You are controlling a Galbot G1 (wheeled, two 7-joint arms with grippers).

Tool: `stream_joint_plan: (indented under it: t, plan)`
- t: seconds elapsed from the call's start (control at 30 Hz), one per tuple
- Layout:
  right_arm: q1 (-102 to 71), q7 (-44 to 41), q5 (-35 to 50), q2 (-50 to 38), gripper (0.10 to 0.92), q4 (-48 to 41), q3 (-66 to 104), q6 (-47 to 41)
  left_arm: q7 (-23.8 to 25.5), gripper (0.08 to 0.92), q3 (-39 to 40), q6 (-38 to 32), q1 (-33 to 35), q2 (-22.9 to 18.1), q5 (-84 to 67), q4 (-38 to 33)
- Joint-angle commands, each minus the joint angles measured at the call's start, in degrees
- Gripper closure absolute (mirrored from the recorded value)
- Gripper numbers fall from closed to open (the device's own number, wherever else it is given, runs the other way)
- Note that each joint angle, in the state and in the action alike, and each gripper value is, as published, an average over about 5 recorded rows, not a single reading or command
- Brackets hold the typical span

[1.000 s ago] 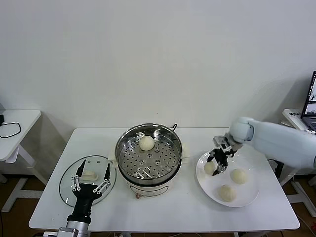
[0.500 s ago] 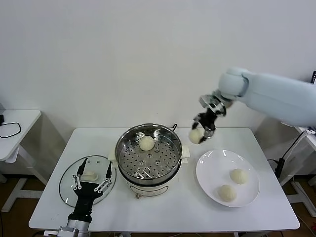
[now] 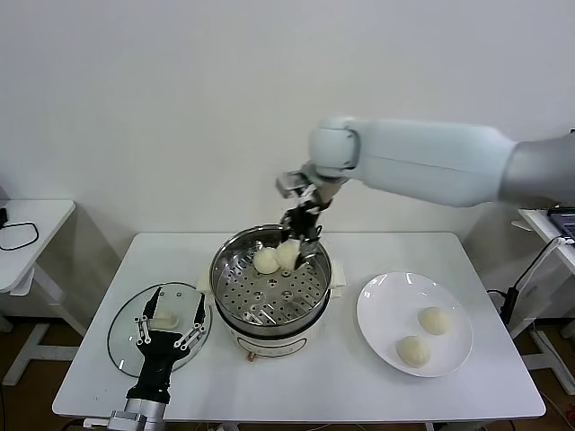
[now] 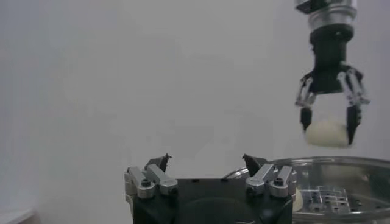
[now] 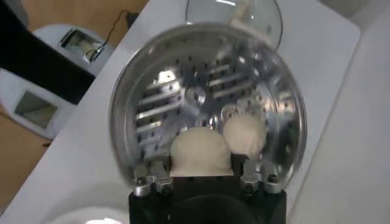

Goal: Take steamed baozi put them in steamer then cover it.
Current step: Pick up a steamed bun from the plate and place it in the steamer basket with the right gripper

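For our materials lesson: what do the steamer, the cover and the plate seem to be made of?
Steamer: shiny metal, probably stainless steel; mirror-like wall, perforated tray.
Cover: clear glass, as the table shows through, with a metal-looking rim.
Plate: glossy white, likely ceramic, possibly plastic.

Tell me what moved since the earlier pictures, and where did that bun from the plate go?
The right hand took one baozi off the white plate, lifted it and carried it to the robot's left; it now holds it over the steamer, beside the bun already inside. Two buns stayed on the plate. The left hand stayed open over the cover.
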Motion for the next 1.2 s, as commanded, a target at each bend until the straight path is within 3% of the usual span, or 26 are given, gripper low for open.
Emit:
stream_joint_plan:
  t: [0.03,0.73,1.0,1.2]
  plan:
    - [-3.7,5.1,3.1,10.6,0.364,-5.6,-2.0,-2.7,0.0,0.177,0.0,-0.1,0.0,-0.1,0.0,0.1]
    - [-9.6,8.5,1.5,14.0,0.349,-10.0,-2.2,-2.6,-0.2,0.177,-0.4,-0.6,0.4,-0.2,0.0,0.6]
    - [-9.4,9.5,1.1,12.4,0.216,-8.7,-2.0,-2.6,-0.5,0.177,-0.4,0.0,0.4,-0.3,0.1,0.5]
    - [-5.3,6.8,-1.2,5.9,0.203,-2.4,0.2,-2.5,-0.5,0.177,-0.4,-0.1,0.4,-0.4,0.1,0.5]
